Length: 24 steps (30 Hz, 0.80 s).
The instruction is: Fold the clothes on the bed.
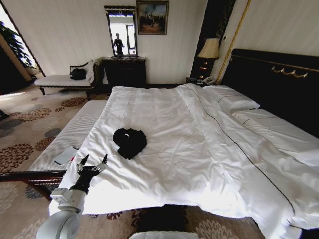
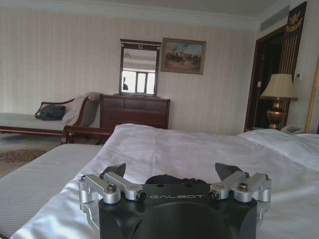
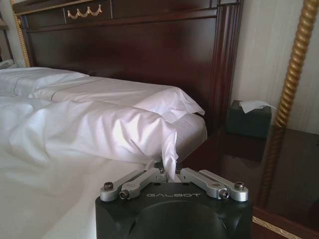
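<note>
The clothes (image 1: 129,142) are one black garment, lying crumpled in a heap on the white duvet of the bed (image 1: 209,149), left of its middle. My left gripper (image 1: 93,162) hovers open over the duvet's near left corner, a short way in front of the garment. In the left wrist view the garment (image 2: 167,179) shows low between the spread fingers (image 2: 113,171). My right gripper (image 3: 168,173) is at the bed's near side near the headboard (image 3: 149,45), with its fingers closed together on a fold of the white duvet (image 3: 99,132).
A grey-striped bench (image 1: 70,132) runs along the bed's left side with a flat tablet-like thing (image 1: 66,155) on it. Farther off stand a chaise with a black handbag (image 1: 78,73), a dark dresser (image 1: 124,70) and a lamp (image 1: 209,50). A tissue box (image 3: 249,118) sits on the nightstand.
</note>
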Tool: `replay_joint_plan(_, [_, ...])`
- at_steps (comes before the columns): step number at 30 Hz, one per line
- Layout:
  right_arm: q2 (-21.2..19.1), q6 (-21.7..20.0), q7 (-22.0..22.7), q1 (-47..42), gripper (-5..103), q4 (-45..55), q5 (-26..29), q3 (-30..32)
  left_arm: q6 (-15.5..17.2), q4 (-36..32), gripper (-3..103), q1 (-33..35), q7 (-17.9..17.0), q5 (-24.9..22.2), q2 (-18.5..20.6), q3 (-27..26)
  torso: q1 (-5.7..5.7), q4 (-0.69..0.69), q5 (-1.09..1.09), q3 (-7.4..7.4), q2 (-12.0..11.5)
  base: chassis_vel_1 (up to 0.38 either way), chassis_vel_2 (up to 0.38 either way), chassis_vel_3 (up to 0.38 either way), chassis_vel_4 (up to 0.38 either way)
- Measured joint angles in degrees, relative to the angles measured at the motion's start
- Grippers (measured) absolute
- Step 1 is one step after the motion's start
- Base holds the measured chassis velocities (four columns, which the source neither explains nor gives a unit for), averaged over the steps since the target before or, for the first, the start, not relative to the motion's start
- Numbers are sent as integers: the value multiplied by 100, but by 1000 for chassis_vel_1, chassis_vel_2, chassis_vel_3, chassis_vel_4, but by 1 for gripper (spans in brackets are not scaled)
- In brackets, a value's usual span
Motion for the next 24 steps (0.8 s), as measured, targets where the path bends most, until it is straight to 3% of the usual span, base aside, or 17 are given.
replay_joint_plan(14, [174, 454, -36, 84, 1, -619, -568, -311, -2, -2, 100, 100, 0, 11, -104, -22, 0, -7, -2, 0, 0, 0, 0, 0, 0])
replay_joint_plan(24, [-54, 472, 186, 312, 1, -1189, -620, -344, -27, 9, 100, 154, 0, 0, -129, -64, 0, 1, 1, 0, 0, 0, 0, 0, 0])
